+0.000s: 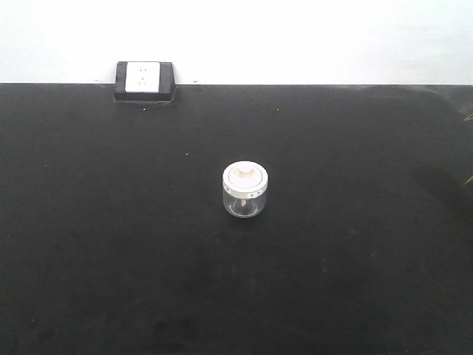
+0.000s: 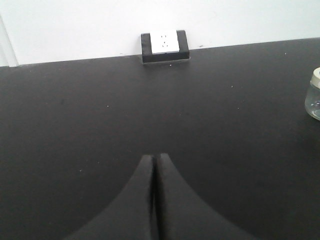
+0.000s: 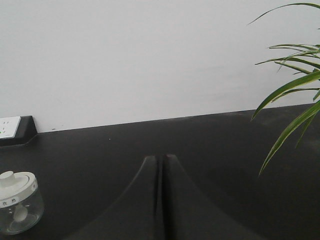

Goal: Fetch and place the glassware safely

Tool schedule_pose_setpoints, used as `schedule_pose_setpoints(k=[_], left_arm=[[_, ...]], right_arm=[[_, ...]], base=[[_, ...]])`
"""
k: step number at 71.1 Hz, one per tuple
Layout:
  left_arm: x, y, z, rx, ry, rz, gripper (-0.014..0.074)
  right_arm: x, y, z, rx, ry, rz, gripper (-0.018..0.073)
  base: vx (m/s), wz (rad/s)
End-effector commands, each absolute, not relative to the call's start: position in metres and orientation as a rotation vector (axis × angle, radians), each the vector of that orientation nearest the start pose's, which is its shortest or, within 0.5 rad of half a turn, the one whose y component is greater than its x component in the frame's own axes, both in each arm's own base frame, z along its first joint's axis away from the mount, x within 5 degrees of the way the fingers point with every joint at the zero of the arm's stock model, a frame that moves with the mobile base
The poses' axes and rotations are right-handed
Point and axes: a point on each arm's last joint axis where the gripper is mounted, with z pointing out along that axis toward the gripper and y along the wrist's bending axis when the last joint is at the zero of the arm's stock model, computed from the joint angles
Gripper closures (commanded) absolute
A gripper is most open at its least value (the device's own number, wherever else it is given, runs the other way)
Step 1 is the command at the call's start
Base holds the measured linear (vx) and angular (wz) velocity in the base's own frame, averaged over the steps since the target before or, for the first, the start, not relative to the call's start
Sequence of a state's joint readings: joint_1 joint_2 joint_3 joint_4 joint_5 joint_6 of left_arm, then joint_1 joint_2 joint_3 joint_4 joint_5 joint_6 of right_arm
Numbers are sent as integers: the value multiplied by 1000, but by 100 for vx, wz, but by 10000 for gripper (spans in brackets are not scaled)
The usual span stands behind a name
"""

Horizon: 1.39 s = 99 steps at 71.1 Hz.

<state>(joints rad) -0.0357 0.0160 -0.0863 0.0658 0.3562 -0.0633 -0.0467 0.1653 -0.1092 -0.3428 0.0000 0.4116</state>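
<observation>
- Standing upright near the middle of the black table (image 1: 111, 259), the glass jar (image 1: 244, 191) carries its cream-white lid (image 1: 244, 177) with a round knob on top, and nothing touches it.
- Left jaws (image 2: 155, 162): pressed together, tips meeting along a thin dark seam, with nothing between them. In the left wrist view the jar sits at the far right edge, partly cut off by the frame, well apart from the jaws and off to their right.
- Right jaws (image 3: 161, 159): also pressed together and holding nothing. In the right wrist view the jar stands at the lower left corner, well apart from the jaws and to their left.
- A white power socket (image 1: 143, 77) in a black housing sits at the table's back edge against the white wall (image 1: 295, 37), far behind and left of the jar.
- Green plant leaves (image 3: 290, 95) hang into the right wrist view on its right side, apart from the jaws.
</observation>
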Motion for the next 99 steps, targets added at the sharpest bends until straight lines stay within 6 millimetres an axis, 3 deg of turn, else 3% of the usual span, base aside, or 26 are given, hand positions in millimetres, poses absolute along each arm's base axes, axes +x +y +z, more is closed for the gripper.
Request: schedule_pose_setpoints(k=[1, 18, 99], left_arm=[[53, -1, 209, -3, 1669, -39, 603], [57, -1, 185, 18, 1626, -28, 603], [57, -2, 186, -5, 1617, -55, 603]], right_arm=[[68, -1, 255, 61, 1453, 21, 563], [68, -1, 255, 61, 1453, 21, 563], [68, -1, 255, 61, 1453, 21, 563]], base=[[0, 0], [0, 0], [0, 0]])
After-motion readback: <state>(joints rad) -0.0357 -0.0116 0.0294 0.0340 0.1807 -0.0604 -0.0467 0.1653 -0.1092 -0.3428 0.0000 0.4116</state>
